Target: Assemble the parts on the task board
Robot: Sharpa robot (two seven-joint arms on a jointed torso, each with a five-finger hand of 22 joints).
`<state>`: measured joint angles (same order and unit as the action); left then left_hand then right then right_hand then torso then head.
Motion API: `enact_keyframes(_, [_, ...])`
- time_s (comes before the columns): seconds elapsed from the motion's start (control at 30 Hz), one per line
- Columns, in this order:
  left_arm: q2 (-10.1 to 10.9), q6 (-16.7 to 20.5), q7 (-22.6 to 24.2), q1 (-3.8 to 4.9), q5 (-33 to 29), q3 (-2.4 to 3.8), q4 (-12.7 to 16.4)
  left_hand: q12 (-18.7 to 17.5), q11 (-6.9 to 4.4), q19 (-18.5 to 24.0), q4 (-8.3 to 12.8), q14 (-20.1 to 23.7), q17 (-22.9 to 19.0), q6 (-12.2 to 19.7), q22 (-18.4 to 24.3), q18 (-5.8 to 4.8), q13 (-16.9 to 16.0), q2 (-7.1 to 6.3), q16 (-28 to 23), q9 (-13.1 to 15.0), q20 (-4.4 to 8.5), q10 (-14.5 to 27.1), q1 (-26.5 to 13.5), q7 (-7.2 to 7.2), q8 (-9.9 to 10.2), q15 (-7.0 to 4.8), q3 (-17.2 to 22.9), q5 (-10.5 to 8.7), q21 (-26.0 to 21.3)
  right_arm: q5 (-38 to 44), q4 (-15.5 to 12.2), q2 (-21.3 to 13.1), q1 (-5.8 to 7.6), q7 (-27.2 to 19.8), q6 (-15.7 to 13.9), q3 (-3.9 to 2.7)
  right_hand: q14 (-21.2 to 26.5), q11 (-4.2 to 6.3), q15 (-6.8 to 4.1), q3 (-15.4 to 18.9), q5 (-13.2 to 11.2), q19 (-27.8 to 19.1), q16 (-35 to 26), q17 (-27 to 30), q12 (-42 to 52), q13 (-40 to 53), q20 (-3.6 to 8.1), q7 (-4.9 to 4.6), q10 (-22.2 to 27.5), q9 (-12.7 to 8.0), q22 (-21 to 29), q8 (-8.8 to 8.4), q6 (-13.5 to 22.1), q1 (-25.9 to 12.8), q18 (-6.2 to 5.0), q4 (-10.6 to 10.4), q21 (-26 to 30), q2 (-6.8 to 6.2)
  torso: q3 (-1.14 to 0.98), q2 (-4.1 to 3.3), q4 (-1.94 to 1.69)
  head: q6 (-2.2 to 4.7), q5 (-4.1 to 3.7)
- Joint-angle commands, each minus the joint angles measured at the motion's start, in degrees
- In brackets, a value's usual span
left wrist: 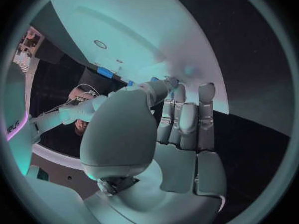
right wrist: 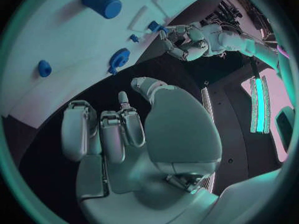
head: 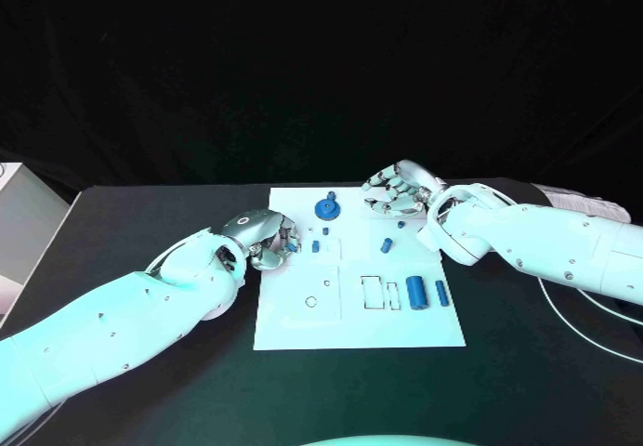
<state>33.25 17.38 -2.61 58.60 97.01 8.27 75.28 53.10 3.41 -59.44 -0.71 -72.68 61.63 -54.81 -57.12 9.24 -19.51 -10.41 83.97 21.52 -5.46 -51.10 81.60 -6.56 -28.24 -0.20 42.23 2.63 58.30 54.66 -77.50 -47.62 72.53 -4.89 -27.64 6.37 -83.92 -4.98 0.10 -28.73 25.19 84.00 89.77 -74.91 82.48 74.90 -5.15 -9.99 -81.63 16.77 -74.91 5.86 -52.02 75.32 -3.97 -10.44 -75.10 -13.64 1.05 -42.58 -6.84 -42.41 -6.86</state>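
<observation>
From the head camera I have the white task board (head: 360, 325) lying in the middle of the black surface (head: 161, 204). My left hand (head: 263, 239) sits at the board's left edge, about halfway up it, and it pinches a small blue part (head: 287, 247) at its fingertips. The right wrist camera shows the same hand (right wrist: 182, 41) from across the board with that blue piece (right wrist: 154, 26) between the fingertips.

My right hand (head: 400, 191) hangs over the far right corner of the board, fingers curled and apart, holding nothing that I can see. In its own wrist camera the fingers (right wrist: 112, 129) stand loosely spread above the dark surface just off the board's edge.

On the board, a round blue knob-like part (head: 327, 207) stands near the far edge, close to my right hand. A short blue peg (head: 386, 246) stands upright near the middle. A small blue piece (head: 316, 246) stands just right of my left hand. Toward the near right, a thick blue cylinder (head: 417, 293) and a thinner blue rod (head: 441, 294) lie side by side, beside two rectangular slots (head: 373, 292).
</observation>
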Motion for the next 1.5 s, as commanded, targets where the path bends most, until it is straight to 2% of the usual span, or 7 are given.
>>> enact_keyframes(0.03, [0.0,-0.7,2.4,0.12,0.9,0.0,0.1,0.3,-0.48,0.6,0.0,0.3,-0.1,-1.1,0.1,0.57,0.0,0.21,-0.3,0.9,-0.01,0.0,-0.2,-0.54,0.2,-0.1,0.3,0.19,-0.3,0.1,0.0,0.0,-0.03,-0.6,0.2,-0.02,-6.1,0.07,0.08,-0.2,0.3,2.3,0.2,-15.1,0.3,7.2,-0.37,-0.06,-0.4,0.0,-2.3,-0.38,-0.4,-0.7,0.56,0.0,0.0,0.06,0.02,0.06,-0.07,-0.08,-0.01])
enact_keyframes(0.37, [0.0,-0.6,2.1,0.16,0.8,0.0,0.2,0.4,-0.5,0.6,-0.1,0.3,0.0,-1.0,0.1,0.58,-0.1,0.18,-0.3,0.9,0.01,0.0,-0.3,-0.54,0.3,-0.12,0.3,0.18,-0.4,0.1,0.0,0.1,-0.03,-0.6,0.2,-0.02,-6.1,0.07,0.08,-0.2,0.3,2.3,0.2,-15.1,0.3,7.2,-0.37,-0.06,-0.4,0.0,-2.3,-0.38,-0.4,-0.7,0.56,0.0,0.0,0.06,0.02,0.06,-0.04,-0.1,0.04])
enact_keyframes(1.33, [0.1,-2.3,-0.2,0.18,0.6,0.0,0.3,2.8,-0.49,2.8,0.0,2.2,-1.8,1.3,1.1,0.93,-2.1,-0.91,-0.8,0.5,0.06,1.9,-0.1,-0.82,3.3,-0.1,0.3,0.18,-1.6,0.0,0.0,0.0,-0.05,-0.7,0.2,-0.02,-6.1,0.07,0.08,-0.2,0.3,2.3,0.2,-15.1,0.3,7.2,-0.37,-0.06,-0.4,0.0,-2.3,-0.38,-0.4,-0.7,0.56,0.0,0.0,0.06,-0.01,0.06,-0.06,-0.21,-0.09])
enact_keyframes(1.5, [0.2,-2.2,-0.3,0.18,0.5,0.0,0.4,4.6,-0.49,3.0,0.1,2.2,-1.5,1.8,0.9,0.93,-3.3,-1.07,-0.6,0.4,-0.03,2.2,-0.1,-0.78,4.5,-0.06,-0.1,0.17,-1.5,0.0,0.0,0.0,-0.06,-0.7,0.2,-0.02,-6.1,0.07,0.08,-0.2,0.3,2.3,0.2,-15.1,0.3,7.2,-0.37,-0.06,-0.4,0.0,-2.3,-0.38,-0.4,-0.7,0.56,0.0,0.0,0.06,0.0,0.06,-0.05,-0.18,-0.11])
